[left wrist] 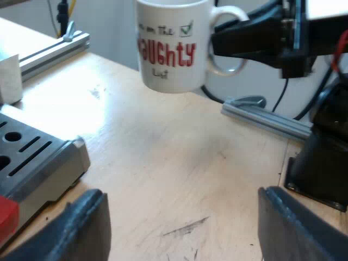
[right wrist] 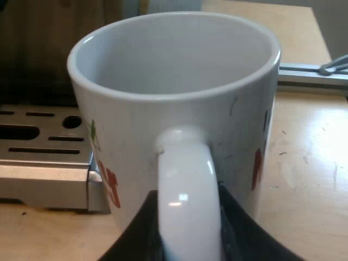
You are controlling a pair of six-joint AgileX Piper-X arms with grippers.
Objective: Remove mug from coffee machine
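Spanning both views underneath: pale wooden table [left wrist: 163, 179], scuffed. On it sits the espresso machine's slotted metal drip tray [left wrist: 32, 157]. A red piece [left wrist: 6, 215] shows at the tray's near edge, identity unclear. An aluminium rail [left wrist: 266, 117] lies on the table beyond the mug.

The white mug [right wrist: 174, 81] has red lettering and a green tick and is empty inside. It hangs above the table surface, clear of the drip tray. Reading the mug's rim as a dial with the mug handle [right wrist: 187, 185] at 6 o'clock, the drip tray lies toward 9 o'clock and the rail toward 2 o'clock.

The right gripper [right wrist: 187, 228] is clamped on the mug handle, one black finger on each side. The left gripper [left wrist: 182, 228] hovers low over bare table, fingers spread wide, holding nothing.
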